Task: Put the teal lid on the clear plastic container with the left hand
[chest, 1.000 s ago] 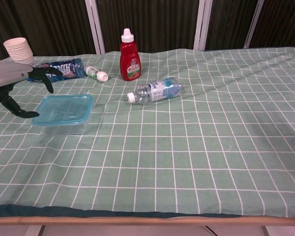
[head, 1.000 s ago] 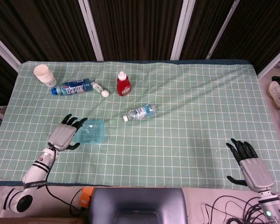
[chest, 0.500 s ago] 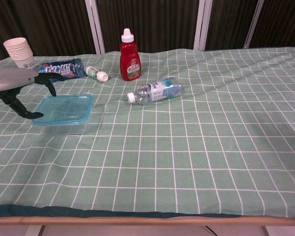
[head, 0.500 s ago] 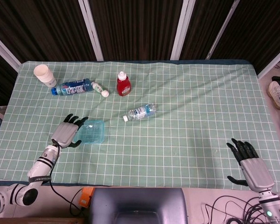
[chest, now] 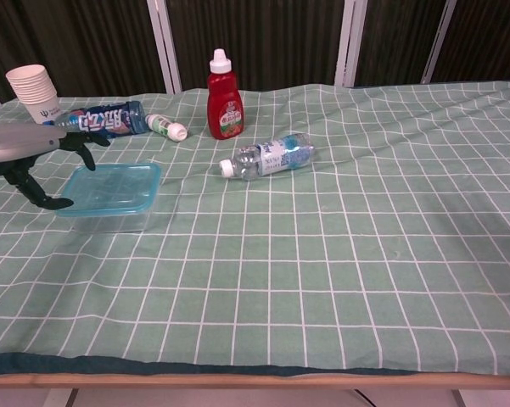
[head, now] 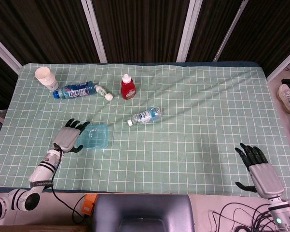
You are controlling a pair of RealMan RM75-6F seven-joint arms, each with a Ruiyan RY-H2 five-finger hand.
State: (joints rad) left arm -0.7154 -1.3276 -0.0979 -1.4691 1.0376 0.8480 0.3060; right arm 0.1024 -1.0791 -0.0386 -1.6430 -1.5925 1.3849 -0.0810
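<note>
Left hand: the dark fingers are spread apart and hold nothing. They reach toward the left edge of the teal lid, and the thumb tip lies just beside the lid's near left corner in the chest view (contact cannot be confirmed from either view). The grey back of the hand faces up, and the forearm runs back toward the near left corner of the table.

The teal lid sits flat on top of the clear plastic container, covering it. The pair stands on the green checked tablecloth in the near left part of the table.

Right hand: the fingers are apart and empty, the palm is down, and the hand lies at the near right edge of the table, well apart from the container. It shows in the head view only.

Other items, all beyond the container:
- A clear water bottle lies on its side near the table's middle, white cap toward the left.
- A red sauce bottle stands upright behind it.
- A small white bottle and a blue-labelled bottle lie on their sides to the left.
- A stack of paper cups stands at the far left corner.
</note>
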